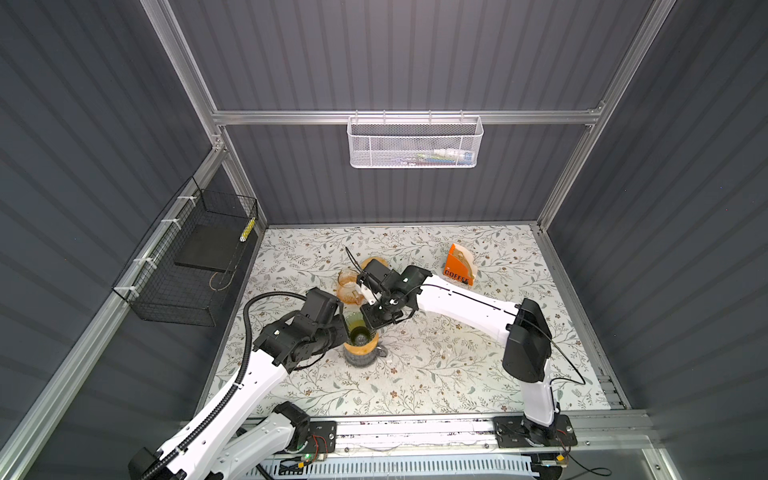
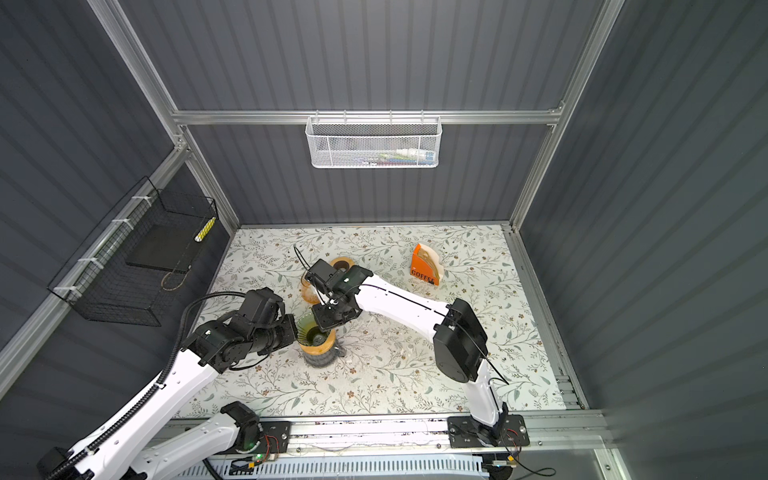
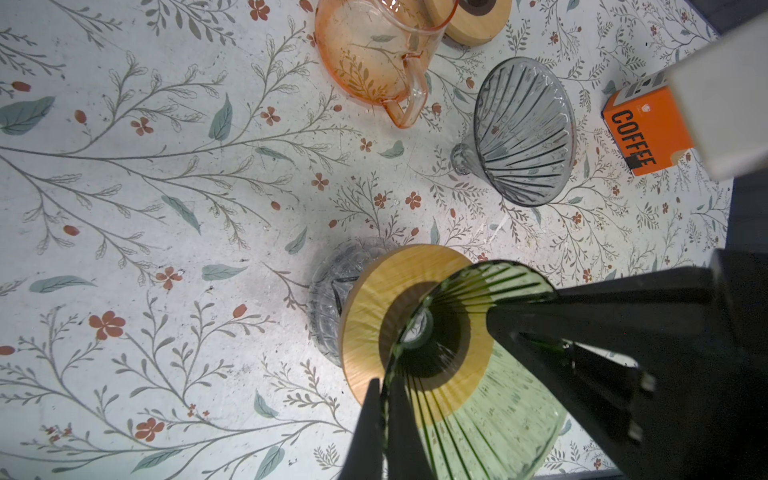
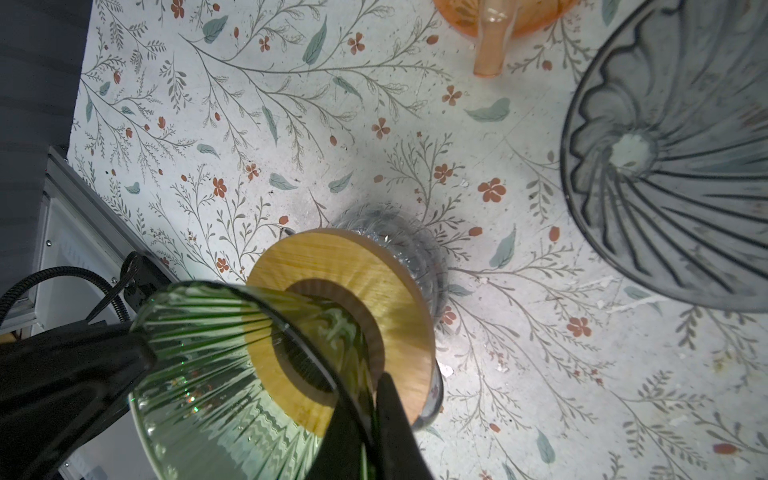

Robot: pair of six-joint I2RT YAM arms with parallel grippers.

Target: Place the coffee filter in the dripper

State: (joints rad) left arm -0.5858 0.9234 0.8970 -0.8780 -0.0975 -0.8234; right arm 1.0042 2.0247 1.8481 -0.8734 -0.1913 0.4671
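Observation:
A green ribbed glass dripper (image 1: 358, 328) (image 2: 311, 334) (image 3: 478, 395) (image 4: 208, 374) sits upright in a wooden ring (image 3: 374, 299) (image 4: 332, 257) on a grey glass carafe (image 3: 328, 291) (image 4: 395, 224). My left gripper (image 1: 345, 328) (image 3: 384, 386) is shut on one side of its rim. From the opposite side, my right gripper (image 1: 371, 320) (image 4: 376, 382) pinches the rim too. White coffee filters (image 1: 467, 253) (image 2: 434, 255) stand in an orange "COFFEE" box (image 1: 457, 266) (image 3: 640, 129) at the back right, away from both grippers.
A grey ribbed dripper (image 3: 523, 133) (image 4: 673, 166) lies on its side on the floral mat. An orange glass server (image 1: 347, 286) (image 3: 365, 54) and a second wooden ring (image 3: 478, 20) sit behind the arms. A black wire basket (image 1: 187, 266) hangs left, a white basket (image 1: 415, 141) at the back.

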